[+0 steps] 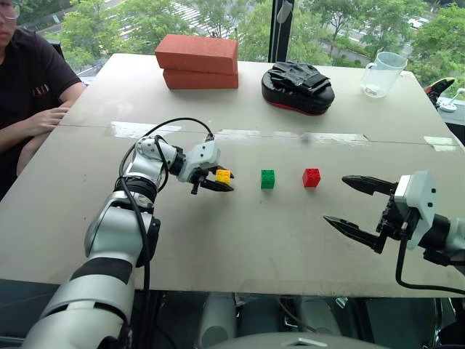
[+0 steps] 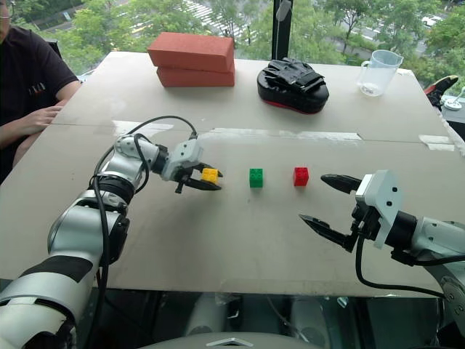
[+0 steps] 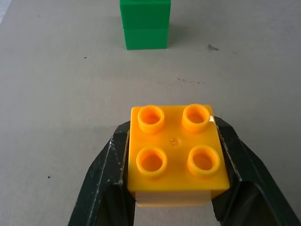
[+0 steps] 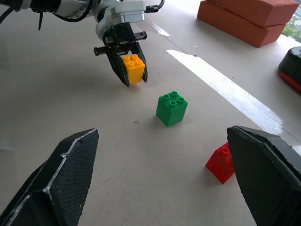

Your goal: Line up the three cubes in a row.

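Grey table (image 1: 240, 247): left end effector (image 1: 220, 179) clamps yellow cube (image 1: 223, 176); right end effector (image 1: 356, 205) agape; measuring cup (image 1: 382, 73) looks empty.

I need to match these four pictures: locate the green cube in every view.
Left eye: green cube, centre, between yellow and red.
Right eye: centre.
Left wrist: top edge, beyond the gripped yellow cube.
Right wrist: centre.
Shared landmark: yellow cube.

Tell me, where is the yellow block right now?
The yellow block sits clamped in the left gripper, at the left end of the row, beside the green block.
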Controlling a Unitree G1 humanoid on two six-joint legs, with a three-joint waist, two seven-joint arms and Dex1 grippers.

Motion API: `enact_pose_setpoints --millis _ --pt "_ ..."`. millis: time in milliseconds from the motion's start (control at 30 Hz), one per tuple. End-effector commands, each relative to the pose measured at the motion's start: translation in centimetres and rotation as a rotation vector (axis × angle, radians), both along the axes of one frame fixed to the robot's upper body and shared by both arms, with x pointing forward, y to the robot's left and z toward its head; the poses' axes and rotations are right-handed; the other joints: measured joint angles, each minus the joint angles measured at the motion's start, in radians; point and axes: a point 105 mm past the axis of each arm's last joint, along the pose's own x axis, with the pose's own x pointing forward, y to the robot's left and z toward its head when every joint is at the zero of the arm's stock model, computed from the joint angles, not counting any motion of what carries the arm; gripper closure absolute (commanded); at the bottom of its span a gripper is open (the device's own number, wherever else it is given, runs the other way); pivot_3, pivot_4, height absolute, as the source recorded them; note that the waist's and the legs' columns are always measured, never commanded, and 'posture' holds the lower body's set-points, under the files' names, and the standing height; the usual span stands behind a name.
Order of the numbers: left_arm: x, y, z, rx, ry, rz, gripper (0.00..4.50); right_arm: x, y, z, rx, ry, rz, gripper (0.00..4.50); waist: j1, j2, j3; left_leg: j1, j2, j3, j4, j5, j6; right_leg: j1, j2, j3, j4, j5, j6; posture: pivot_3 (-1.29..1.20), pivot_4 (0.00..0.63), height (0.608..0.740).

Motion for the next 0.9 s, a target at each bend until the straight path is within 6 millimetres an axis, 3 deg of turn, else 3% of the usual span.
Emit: enact_pose_setpoints --millis 33,267,300,433,700,900 --pt "0.7 -0.4 1.3 -0.015 -0.053 0.004 3.19 -0.5 -0.1 1.2 -0.012 -0.053 -0.001 0.0 0.0 0.0 0.0 0.0 0.0 0.0 0.0 0.0 0.0 0.0 0.0 0.0 0.0 0.0 0.0 0.0 0.15 0.74" --pt "0.9 -0.7 0.9 -0.009 -0.044 0.024 3.19 -0.8 -0.2 1.2 -0.017 -0.046 -0.009 0.0 0.0 0.0 0.0 0.0 0.0 0.0 0.0 0.0 0.0 0.0 0.0 0.0 0.0 0.0 0.0 0.0 0.15 0.74" --pt "0.9 -0.7 0.8 -0.01 -0.046 0.032 2.14 -0.8 -0.2 1.2 -0.018 -0.045 -0.01 0.0 0.0 0.0 0.0 0.0 0.0 0.0 0.0 0.0 0.0 0.0 0.0 0.0 0.0 0.0 0.0 0.0 0.15 0.74" --pt "1.2 -0.3 1.5 -0.066 -0.053 0.075 0.39 -0.9 -0.2 1.1 -0.02 -0.039 -0.013 0.0 0.0 0.0 0.0 0.0 0.0 0.0 0.0 0.0 0.0 0.0 0.0 0.0 0.0 0.0 0.0 0.0 0.15 0.74" --pt "-0.2 3.1 3.7 -0.26 -0.079 0.189 0.39 -0.7 -1.1 0.2 -0.025 -0.011 -0.032 0.0 -0.008 0.0 0.0 0.001 0.001 0.0 0.0 0.0 0.0 0.0 0.0 0.001 0.001 0.0 0.001 0.0 0.15 0.74" --pt "-5.7 5.0 5.3 -0.441 -0.076 0.454 0.39 -0.4 -3.1 -1.3 -0.033 0.029 -0.092 0.0 -0.018 0.001 0.0 0.001 0.001 -0.001 0.0 0.0 0.0 0.001 -0.001 0.005 0.001 0.0 0.002 0.0 0.15 0.74"
